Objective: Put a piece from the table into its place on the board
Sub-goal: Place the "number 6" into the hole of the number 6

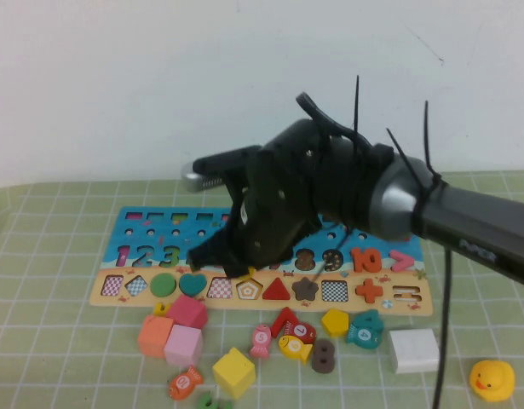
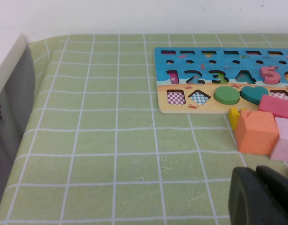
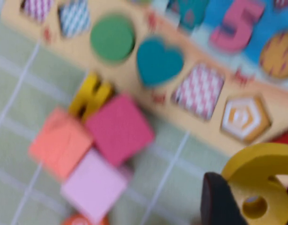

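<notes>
The yellow numeral 6 piece (image 3: 263,183) is held in my right gripper (image 3: 256,201), which is shut on it. That gripper (image 1: 238,268) hovers over the front edge of the board (image 1: 142,226), near the pentagon recess (image 3: 244,117); in the high view the arm hides the piece and the board's middle digits. The board also shows in the left wrist view (image 2: 204,56) and the right wrist view (image 3: 200,126). My left gripper (image 2: 261,197) is shut and empty, over the green grid table (image 2: 111,154), left of the board; it is out of the high view.
Loose pieces lie in front of the board: orange cube (image 1: 156,335), magenta cube (image 1: 187,311), pink cube (image 1: 183,345), yellow cube (image 1: 234,372), brown 8 (image 1: 323,356), white block (image 1: 413,350), yellow duck (image 1: 492,379). A grey wall (image 2: 8,140) borders the table's left edge.
</notes>
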`<action>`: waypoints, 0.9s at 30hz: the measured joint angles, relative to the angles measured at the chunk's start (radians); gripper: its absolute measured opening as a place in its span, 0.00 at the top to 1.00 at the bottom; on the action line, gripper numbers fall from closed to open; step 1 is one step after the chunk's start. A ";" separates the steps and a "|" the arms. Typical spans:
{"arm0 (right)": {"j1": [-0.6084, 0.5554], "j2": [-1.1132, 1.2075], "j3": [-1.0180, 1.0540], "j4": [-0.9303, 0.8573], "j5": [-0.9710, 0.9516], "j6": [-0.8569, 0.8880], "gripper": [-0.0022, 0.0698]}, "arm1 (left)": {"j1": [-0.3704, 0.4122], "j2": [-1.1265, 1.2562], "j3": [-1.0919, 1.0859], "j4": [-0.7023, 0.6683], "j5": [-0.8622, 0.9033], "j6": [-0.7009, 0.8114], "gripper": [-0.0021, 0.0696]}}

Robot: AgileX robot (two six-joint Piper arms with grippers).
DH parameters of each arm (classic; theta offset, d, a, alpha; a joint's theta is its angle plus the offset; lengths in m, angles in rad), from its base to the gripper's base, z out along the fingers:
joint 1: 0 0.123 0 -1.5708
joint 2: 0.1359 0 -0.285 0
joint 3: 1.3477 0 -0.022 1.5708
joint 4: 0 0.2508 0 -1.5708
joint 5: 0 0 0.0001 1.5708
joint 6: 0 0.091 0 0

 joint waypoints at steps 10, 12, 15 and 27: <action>-0.064 0.227 -0.333 0.010 0.115 0.010 0.59 | 0.000 0.000 0.000 0.000 0.000 0.000 0.97; -0.077 0.267 -0.383 0.028 0.128 0.017 0.59 | 0.000 0.000 0.000 0.000 0.000 0.000 0.97; -0.099 0.310 -0.428 0.068 0.133 0.036 0.59 | 0.000 0.000 0.000 0.000 0.000 0.000 0.97; -0.119 0.368 -0.438 0.086 0.140 0.059 0.59 | 0.000 0.000 0.000 0.000 0.000 0.000 0.97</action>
